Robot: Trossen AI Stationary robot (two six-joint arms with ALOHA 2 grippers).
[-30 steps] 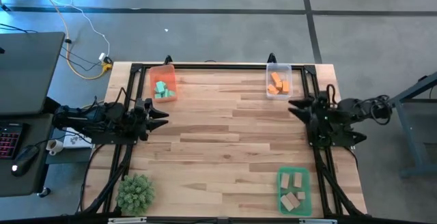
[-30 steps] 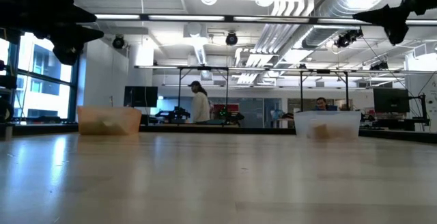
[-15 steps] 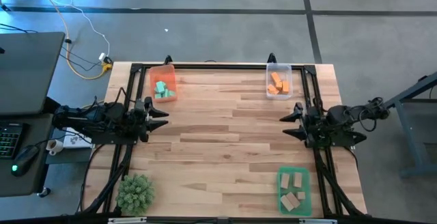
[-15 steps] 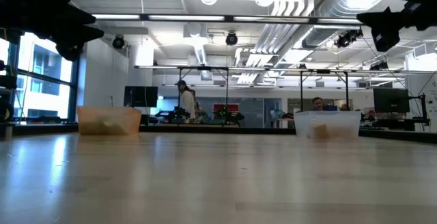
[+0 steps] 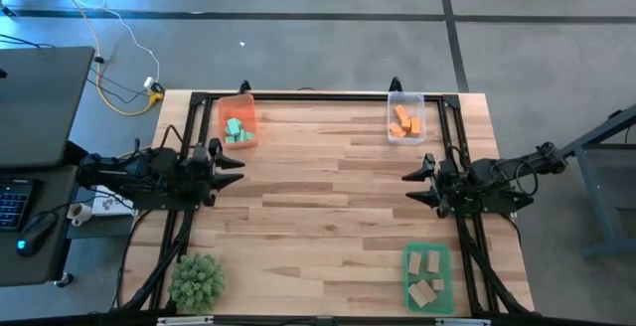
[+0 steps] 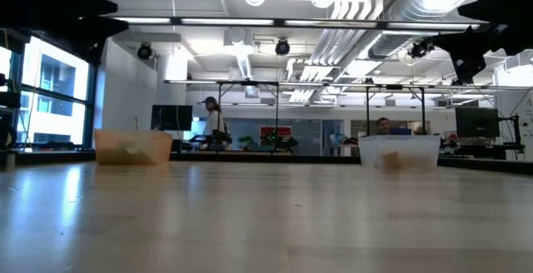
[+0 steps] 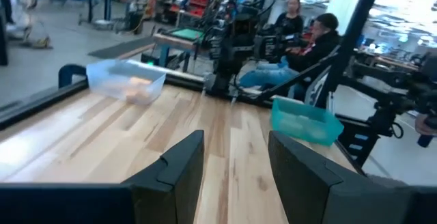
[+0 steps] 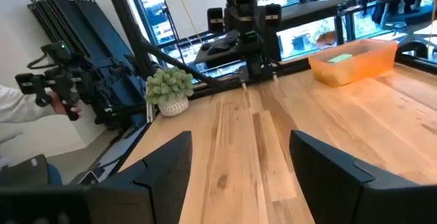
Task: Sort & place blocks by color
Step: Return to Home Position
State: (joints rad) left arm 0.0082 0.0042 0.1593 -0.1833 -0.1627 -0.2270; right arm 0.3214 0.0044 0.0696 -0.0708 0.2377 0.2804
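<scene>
Teal-green blocks (image 5: pixel 236 129) lie in the orange tray (image 5: pixel 248 117) at the far left. Orange blocks (image 5: pixel 401 122) lie in the clear tray (image 5: pixel 417 102) at the far right. Tan blocks (image 5: pixel 425 278) lie in the green tray (image 5: pixel 407 256) at the near right. My left gripper (image 5: pixel 238 167) hovers open over the table's left side, pointing level toward the right (image 7: pixel 235 162). My right gripper (image 5: pixel 409 187) hovers open over the right side, pointing level toward the left (image 8: pixel 239 173). Neither has anything between its fingers.
A spiky green plant (image 5: pixel 196 279) stands at the near left corner. A black frame (image 5: pixel 318 95) runs along the table's far edge and sides. The wide wooden middle (image 5: pixel 328 207) lies between the grippers. People show in the room beyond the table.
My right gripper has come down and moved toward the table's near edge and a little toward its middle. It has rolled and swung from slanting toward the far left to pointing straight left. It stays open. My left gripper has rolled a little in place.
</scene>
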